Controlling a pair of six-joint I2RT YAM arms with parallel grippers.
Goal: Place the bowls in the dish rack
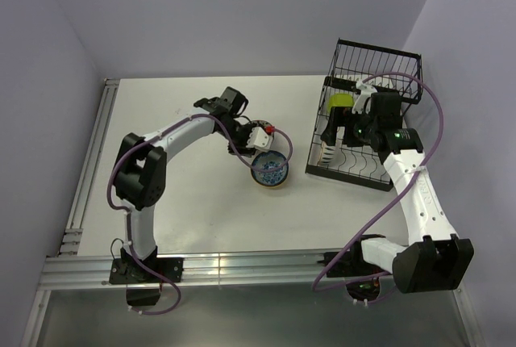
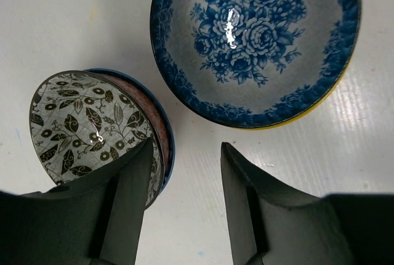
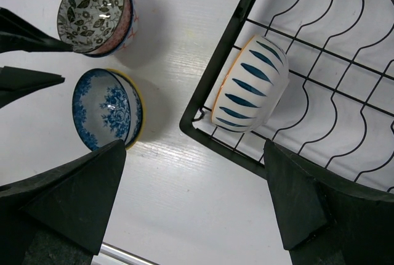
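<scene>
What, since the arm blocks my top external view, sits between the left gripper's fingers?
Observer: Mostly bare table. The left gripper is open, one finger overlapping the rim of the dark leaf-patterned bowl, which is upright.
Operator: Is the blue floral bowl touching it?
Observer: No, a strip of table separates them.
Operator: Anything racked yet?
Observer: A white bowl with blue stripes lies on its side in the dish rack, near its corner; the right gripper is open above that corner.
</scene>
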